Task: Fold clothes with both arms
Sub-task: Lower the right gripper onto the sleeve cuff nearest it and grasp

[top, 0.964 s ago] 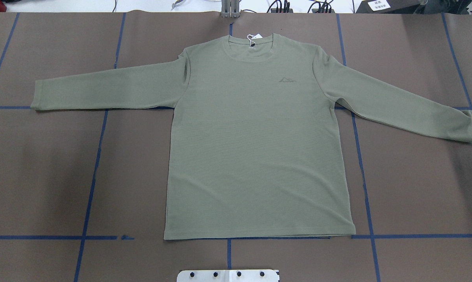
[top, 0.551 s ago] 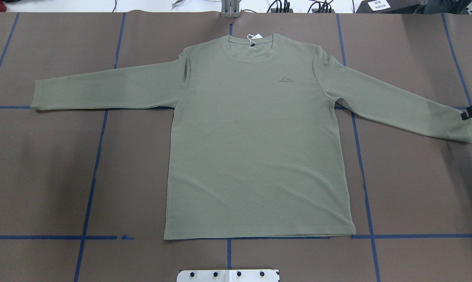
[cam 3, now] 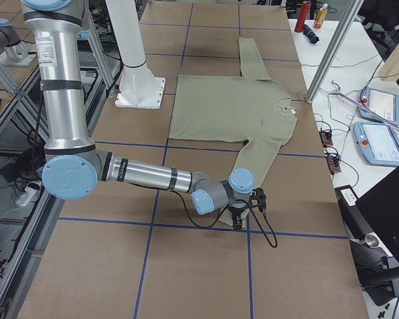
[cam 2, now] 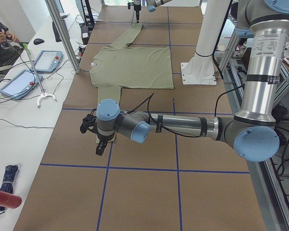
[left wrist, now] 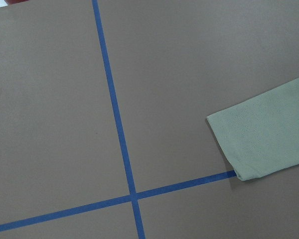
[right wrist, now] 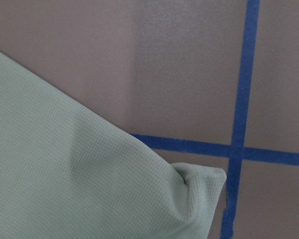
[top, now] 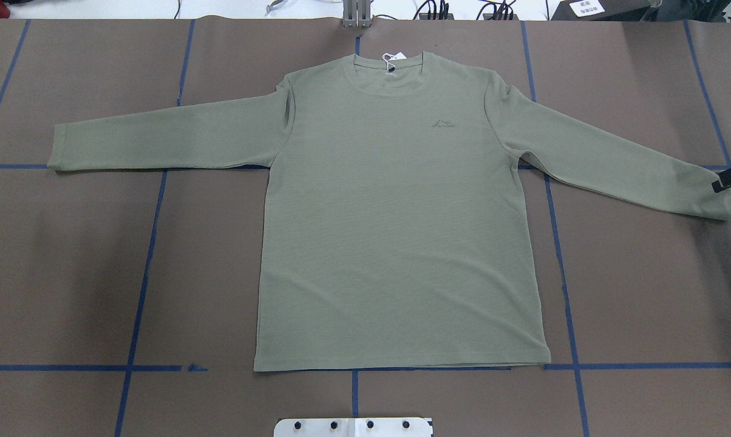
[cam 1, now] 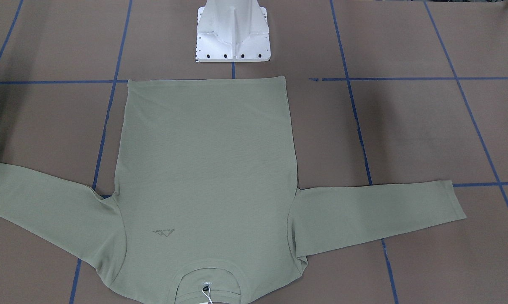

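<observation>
Brown table cover (top: pixel 68 273) taped into a grid, with a cluttered white bench (cam 2: pixel 19 139) along its far side.

Blue tape lines (top: pixel 144 273) cross the cover in large rectangles. A white metal pedestal (cam 1: pixel 233 33) is bolted at the near edge, and an aluminium post (cam 2: pixel 62 33) rises at the far one. On the bench lie two grey tablet-like pendants (cam 2: pixel 48 61) (cam 2: pixel 19 83), a dark mouse (cam 2: pixel 38 41), a thin rod on a white hooked foot (cam 2: pixel 42 96), loose black cables, a red bottle (cam 2: pixel 5 198) and a dark bundle (cam 2: pixel 8 175). A person (cam 2: pixel 0 36) sits at the bench's end. A black screen (cam 3: pixel 386 212) stands at the same end.
</observation>
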Motion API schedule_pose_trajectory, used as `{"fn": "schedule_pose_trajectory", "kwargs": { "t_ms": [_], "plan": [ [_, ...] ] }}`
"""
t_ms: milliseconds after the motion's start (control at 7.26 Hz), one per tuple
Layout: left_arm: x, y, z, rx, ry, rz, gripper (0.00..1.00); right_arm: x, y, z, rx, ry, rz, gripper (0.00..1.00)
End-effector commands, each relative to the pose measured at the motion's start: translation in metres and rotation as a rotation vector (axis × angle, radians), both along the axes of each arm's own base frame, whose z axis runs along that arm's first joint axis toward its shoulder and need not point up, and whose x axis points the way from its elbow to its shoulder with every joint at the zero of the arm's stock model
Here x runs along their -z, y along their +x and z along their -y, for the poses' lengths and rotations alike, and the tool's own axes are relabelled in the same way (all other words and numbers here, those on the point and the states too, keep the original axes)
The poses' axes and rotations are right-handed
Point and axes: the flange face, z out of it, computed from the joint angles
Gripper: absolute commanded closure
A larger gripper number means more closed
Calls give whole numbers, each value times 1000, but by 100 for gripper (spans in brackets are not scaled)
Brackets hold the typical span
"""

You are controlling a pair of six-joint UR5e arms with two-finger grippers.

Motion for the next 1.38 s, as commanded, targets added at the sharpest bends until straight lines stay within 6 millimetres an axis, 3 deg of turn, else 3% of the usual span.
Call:
{"fn": "schedule_pose_trajectory", "kwargs": {
  "t_ms": [0,1102,1239],
  "plan": [
    [1,0,0,0,1,-1,0,-5,-4,9,3,-11,-5,0],
    [1,0,-1,-1,2,-1,0,-21,-15,9,19,-47,-11,1],
    [1,0,-1,-1,2,-1,0,-21,-15,9,18,-50,-9,26]
  ]
}}
